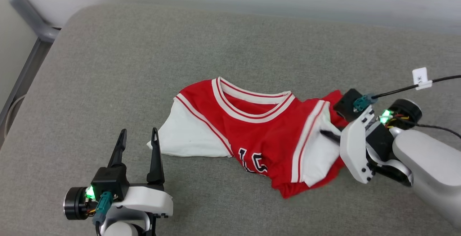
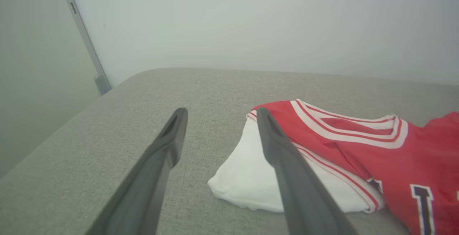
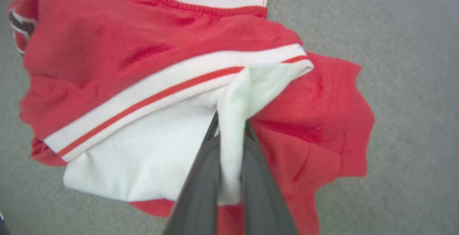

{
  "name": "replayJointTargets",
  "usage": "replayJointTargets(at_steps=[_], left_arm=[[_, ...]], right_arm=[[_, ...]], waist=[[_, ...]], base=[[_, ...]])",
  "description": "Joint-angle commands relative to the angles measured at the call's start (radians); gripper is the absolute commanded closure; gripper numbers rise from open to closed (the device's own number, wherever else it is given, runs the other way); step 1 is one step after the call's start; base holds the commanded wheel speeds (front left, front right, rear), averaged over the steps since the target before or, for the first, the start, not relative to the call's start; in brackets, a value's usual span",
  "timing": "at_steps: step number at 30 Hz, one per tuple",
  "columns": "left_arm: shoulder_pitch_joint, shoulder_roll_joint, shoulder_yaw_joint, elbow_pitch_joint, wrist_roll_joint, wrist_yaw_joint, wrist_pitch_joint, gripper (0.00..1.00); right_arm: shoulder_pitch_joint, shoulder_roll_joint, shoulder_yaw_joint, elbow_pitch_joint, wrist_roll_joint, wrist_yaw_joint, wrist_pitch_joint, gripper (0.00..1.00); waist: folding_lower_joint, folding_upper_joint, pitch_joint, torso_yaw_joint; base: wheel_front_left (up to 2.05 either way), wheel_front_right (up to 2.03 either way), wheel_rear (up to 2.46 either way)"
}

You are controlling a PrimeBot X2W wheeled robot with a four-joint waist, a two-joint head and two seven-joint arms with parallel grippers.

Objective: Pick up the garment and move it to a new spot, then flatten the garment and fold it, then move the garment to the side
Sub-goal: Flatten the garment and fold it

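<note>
Two grippers flank the jersey shirt [image 1: 266, 131], which lies rumpled on a grey fabric cushion [image 1: 216, 41] just right of the middle of the head view. Its striped collar [image 1: 252, 101] is toward the top of the frame and its black, white-outlined numerals [image 1: 254, 162] are near the lower edge. At the right of the frame the right gripper [image 1: 326, 134] lies low against the right-hand white sleeve [image 1: 318, 156]. In the right wrist view its two dark fingers [image 3: 200, 184] are clamped on a pinched-up fold of that sleeve, with red cloth bunched to the right. At the lower left the left gripper [image 1: 139, 131] stands with its fingers spread wide, gripping nothing, its nearer fingertip just beside the edge of the other white sleeve [image 1: 187, 135]; whether they touch cannot be told
</note>
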Motion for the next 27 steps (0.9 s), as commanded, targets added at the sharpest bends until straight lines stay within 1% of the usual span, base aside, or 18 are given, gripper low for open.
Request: replayJointTargets(at_steps=[1,5,9,14,19,21,24,27], left_arm=[[0.013,-0.003,0.004,0.002,0.004,-0.003,-0.003,0.00],[0.034,-0.006,0.017,0.006,0.012,-0.011,-0.003,0.00],[0.057,-0.011,0.019,0.008,0.013,-0.014,-0.003,0.00],[0.077,-0.015,0.022,0.009,0.013,-0.017,-0.003,0.00],[0.087,-0.017,0.026,0.011,0.016,-0.021,-0.003,0.00],[0.092,-0.017,0.027,0.013,0.017,-0.023,-0.003,0.00],[0.096,-0.018,0.024,0.017,0.019,-0.026,-0.003,0.00],[0.098,-0.019,0.023,0.020,0.020,-0.025,-0.003,0.00]], right_arm=[[-0.017,0.000,-0.006,-0.012,0.004,-0.001,-0.028,1.00],[-0.005,-0.032,-0.028,-0.064,0.020,-0.001,-0.125,1.00],[0.036,-0.089,-0.080,-0.105,0.027,-0.001,-0.189,1.00],[0.143,-0.152,-0.161,-0.109,0.043,-0.001,-0.223,1.00],[0.277,-0.194,-0.251,-0.046,0.074,-0.001,-0.239,1.00],[0.337,-0.191,-0.284,-0.004,0.105,-0.001,-0.237,1.00],[0.406,-0.190,-0.315,0.071,0.117,-0.001,-0.227,1.00],[0.470,-0.159,-0.333,0.131,0.149,-0.001,-0.220,1.00]], waist=[[-0.0001,0.0000,-0.016,-0.013],[-0.0001,0.0000,-0.053,-0.038],[-0.0001,0.0000,-0.080,-0.058],[-0.0001,0.0000,-0.095,-0.076],[-0.0001,0.0000,-0.102,-0.086],[-0.0001,0.0000,-0.104,-0.088],[-0.0001,0.0000,-0.106,-0.089],[-0.0001,0.0000,-0.109,-0.090]], base=[[0.00,0.00,0.00],[0.00,0.00,0.00],[0.00,0.00,0.00],[0.00,0.00,0.00],[0.00,0.00,0.00],[0.00,0.00,0.00],[0.00,0.00,0.00],[0.00,0.00,0.00]])
